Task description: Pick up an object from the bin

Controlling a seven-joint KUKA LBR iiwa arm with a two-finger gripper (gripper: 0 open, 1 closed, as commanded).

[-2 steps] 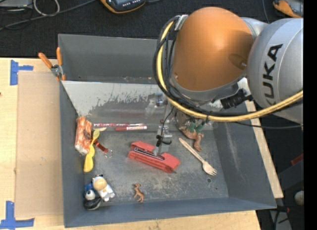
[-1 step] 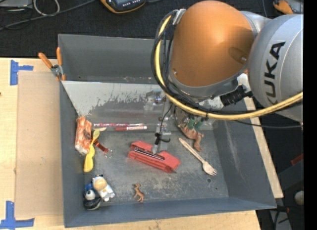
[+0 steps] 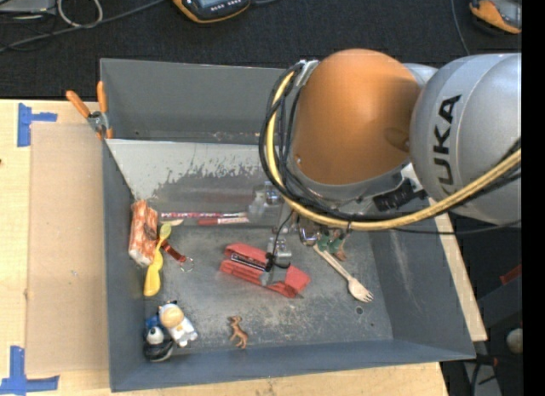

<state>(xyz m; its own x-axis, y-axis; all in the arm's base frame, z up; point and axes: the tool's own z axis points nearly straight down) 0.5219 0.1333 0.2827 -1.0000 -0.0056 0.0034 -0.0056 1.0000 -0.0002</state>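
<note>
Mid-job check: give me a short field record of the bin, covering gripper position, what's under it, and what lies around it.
gripper: low over the middle of the bin
under gripper: red flat object, lying on the floor
contact: cannot tell
nearest neighbour: pale fork, on the arm's side, apart from the red flat object
far wall side: red-and-white stick
view's left: orange-white packet beside a yellow curved piece
near corner: white-blue toy figure, small brown piece
</note>
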